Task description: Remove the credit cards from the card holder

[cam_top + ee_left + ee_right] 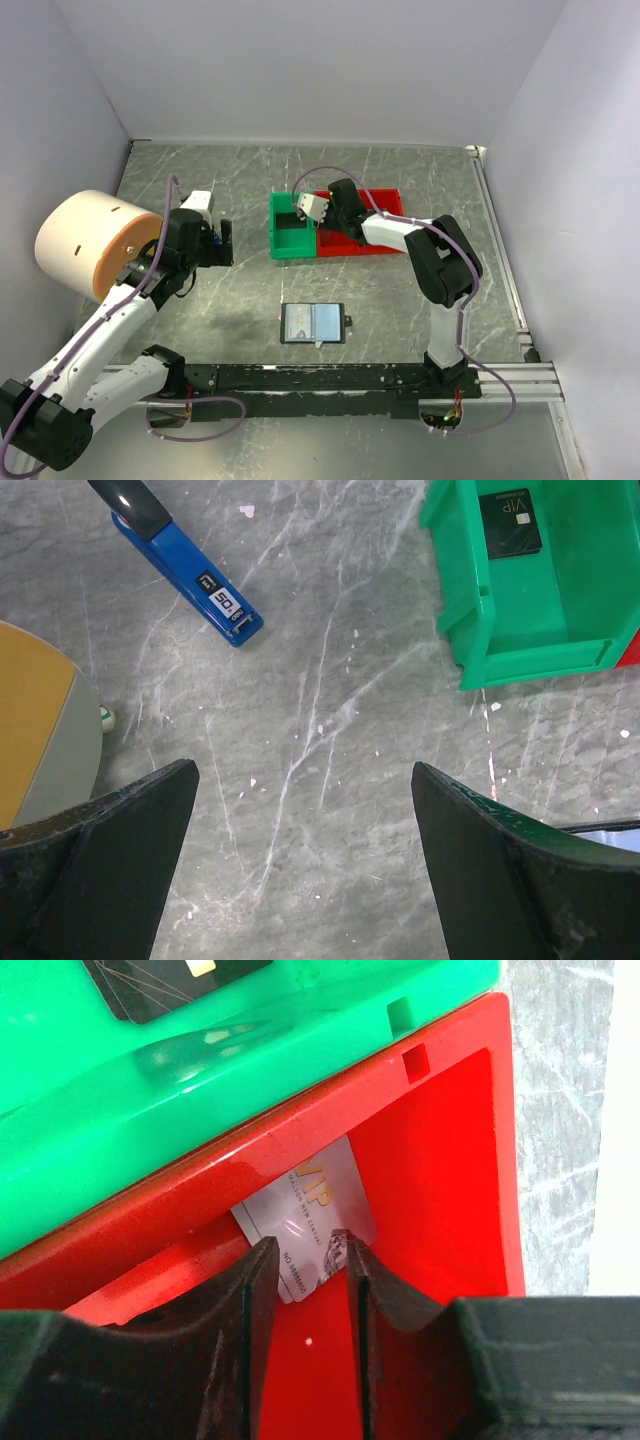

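The card holder (313,323) lies open on the table in front of the arms, its pale clear sleeves facing up. A silvery grey-white credit card (305,1210) lies flat in the red bin (440,1160), against the wall it shares with the green bin (230,1070). My right gripper (305,1243) hangs just above this card, its jaws a little apart and holding nothing. A black credit card (510,523) lies in the green bin (520,630). My left gripper (305,770) stands wide open over bare table, left of the bins.
A blue and black stapler (185,565) lies on the table beyond the left gripper. A large tan cylinder (85,245) stands at the left. The green bin (293,235) and red bin (375,235) sit side by side at mid-table.
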